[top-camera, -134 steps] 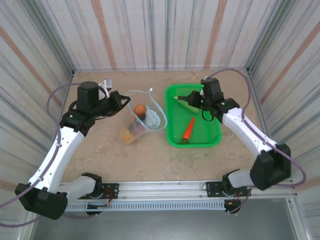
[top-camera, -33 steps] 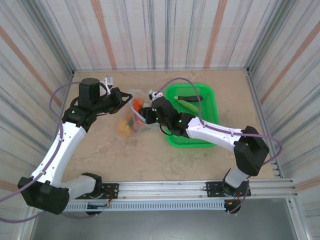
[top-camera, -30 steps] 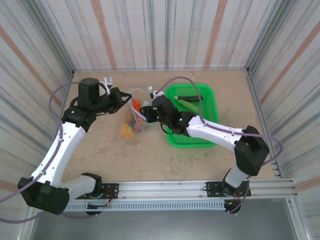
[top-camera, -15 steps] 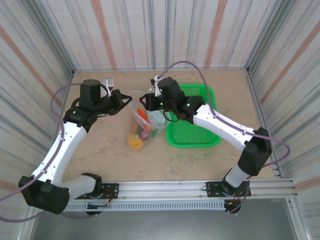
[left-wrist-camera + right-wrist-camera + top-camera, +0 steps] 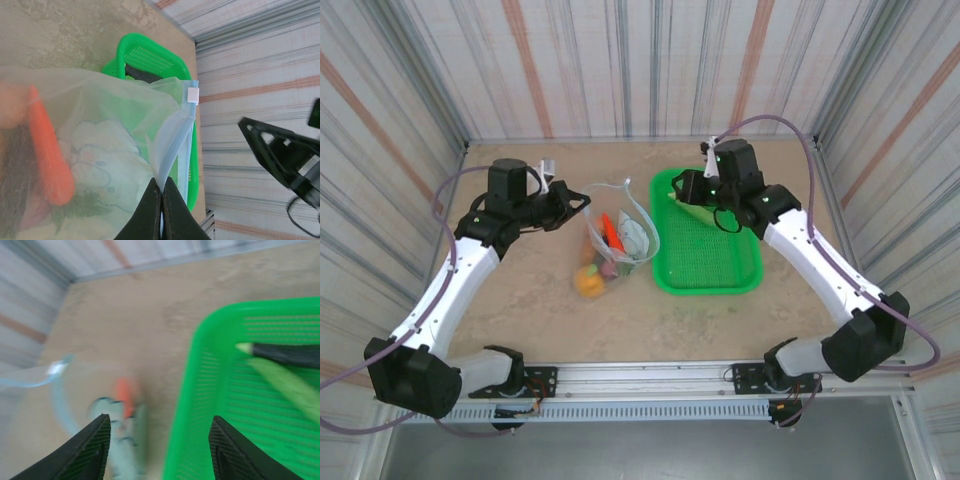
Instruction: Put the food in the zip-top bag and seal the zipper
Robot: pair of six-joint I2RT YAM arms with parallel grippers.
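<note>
The bag [image 5: 620, 240] lies mid-table with several food pieces [image 5: 590, 280] piled in its 6 o'clock end and a carrot [image 5: 610, 232] just past them. At 10 o'clock of the bag, the left gripper [image 5: 575, 205] is pinched tight on the mouth edge, holding it up. The zipper strip [image 5: 175, 150] is loose and unsealed. At 3 o'clock, the basket [image 5: 705, 288] has a cucumber [image 5: 285, 385] and an eggplant [image 5: 292, 354] at its 12 o'clock end, not bagged yet. There the right gripper [image 5: 682, 193] hovers, jaws apart and empty. Loading looks mostly done: two pieces to move, then the seal.
</note>
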